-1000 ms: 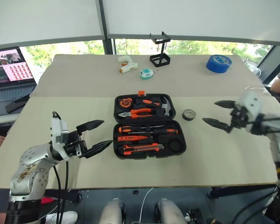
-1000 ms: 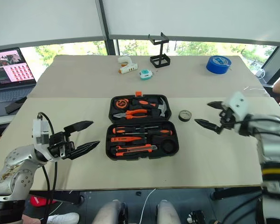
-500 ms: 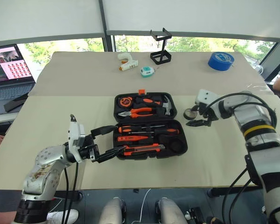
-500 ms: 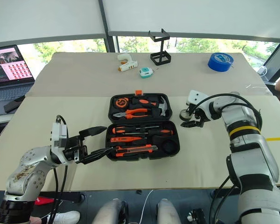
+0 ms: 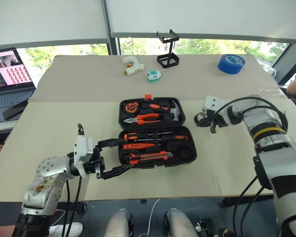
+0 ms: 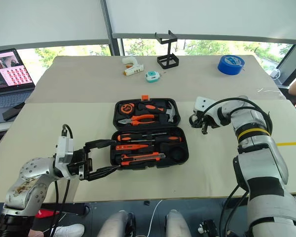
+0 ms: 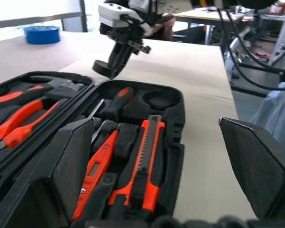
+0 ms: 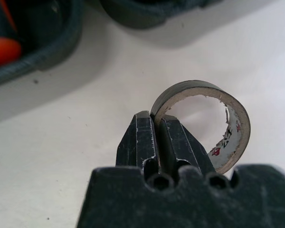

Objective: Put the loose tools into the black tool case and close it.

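At the lower left of the left eye view, the left arm lies low across the table edge with its forearm pointing right, and the left gripper [image 5: 115,157] holds its two black fingers wide apart, their tips just at the left rim of the black tool case [image 5: 156,161]. The case sits open in the middle of the frame, two moulded halves with an orange latch [image 5: 148,98] at the far edge; the near half carries black-and-orange screwdrivers [image 5: 155,138], a slim orange screwdriver [image 5: 139,146] and the utility knife [image 5: 150,157], with a round slot still bare at its right end. The left wrist view adds the knife's ribbed slider and the bare round recess beyond it. To the right, the right arm bends inward from the frame's right edge, wrist angled down toward the table, and the right gripper [image 5: 207,122] is clamped on the small dark tape roll [image 5: 202,120] just right of the case. The right wrist view shows the fingers [image 8: 141,140] pinching the wall of the roll [image 8: 199,90], one inside the ring and one outside, with the roll held tilted, its open ring facing the camera
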`<control>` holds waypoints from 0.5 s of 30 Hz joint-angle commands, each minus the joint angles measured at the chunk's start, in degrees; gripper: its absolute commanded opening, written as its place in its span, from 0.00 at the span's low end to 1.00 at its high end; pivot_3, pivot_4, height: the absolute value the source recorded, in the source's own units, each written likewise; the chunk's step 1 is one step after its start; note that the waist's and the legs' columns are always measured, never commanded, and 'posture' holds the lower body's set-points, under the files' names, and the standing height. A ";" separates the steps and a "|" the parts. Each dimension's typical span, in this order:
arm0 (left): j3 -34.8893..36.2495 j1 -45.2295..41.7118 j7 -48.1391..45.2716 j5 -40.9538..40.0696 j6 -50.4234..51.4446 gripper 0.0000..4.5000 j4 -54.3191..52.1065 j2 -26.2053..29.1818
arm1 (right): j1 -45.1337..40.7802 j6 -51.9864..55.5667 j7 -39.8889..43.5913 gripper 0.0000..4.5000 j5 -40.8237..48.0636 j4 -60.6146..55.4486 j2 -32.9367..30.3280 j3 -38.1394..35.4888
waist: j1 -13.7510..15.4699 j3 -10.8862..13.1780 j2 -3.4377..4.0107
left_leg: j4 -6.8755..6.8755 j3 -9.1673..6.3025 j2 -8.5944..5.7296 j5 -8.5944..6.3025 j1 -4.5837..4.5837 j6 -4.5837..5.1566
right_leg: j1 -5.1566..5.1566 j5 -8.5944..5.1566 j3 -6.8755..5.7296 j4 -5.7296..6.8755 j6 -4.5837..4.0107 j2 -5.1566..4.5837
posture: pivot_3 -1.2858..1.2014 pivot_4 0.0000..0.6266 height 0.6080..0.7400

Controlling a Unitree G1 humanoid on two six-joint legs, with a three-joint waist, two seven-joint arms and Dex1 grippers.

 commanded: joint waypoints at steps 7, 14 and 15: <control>-0.50 3.70 -4.33 0.36 -4.01 1.00 -1.01 1.67 | 13.42 33.69 12.54 0.01 22.99 -51.27 -14.19 9.03 | 0.45 0.01 0.02 | 0.04 -0.15 0.10 -0.04 -0.10 0.05 | -0.04 0.00 -0.16 -0.02 -0.01 -0.07 | 0.52 0.24 1.00; -1.20 4.97 -1.75 0.51 -3.24 1.00 -3.28 0.68 | 19.38 41.05 9.70 0.01 20.52 -59.60 -15.04 11.83 | 0.39 0.02 0.01 | 0.21 -0.16 0.03 -0.02 -0.09 0.03 | -0.03 0.05 -0.14 0.05 -0.04 -0.01 | 0.52 0.24 1.00; -1.23 5.12 -1.53 0.51 -3.16 1.00 -3.53 0.74 | 19.83 41.20 9.36 0.01 19.71 -59.81 -15.23 12.25 | 0.39 0.02 0.01 | 0.21 -0.16 0.03 -0.02 -0.10 0.03 | -0.03 0.05 -0.14 0.05 -0.04 -0.01 | 0.52 0.24 1.00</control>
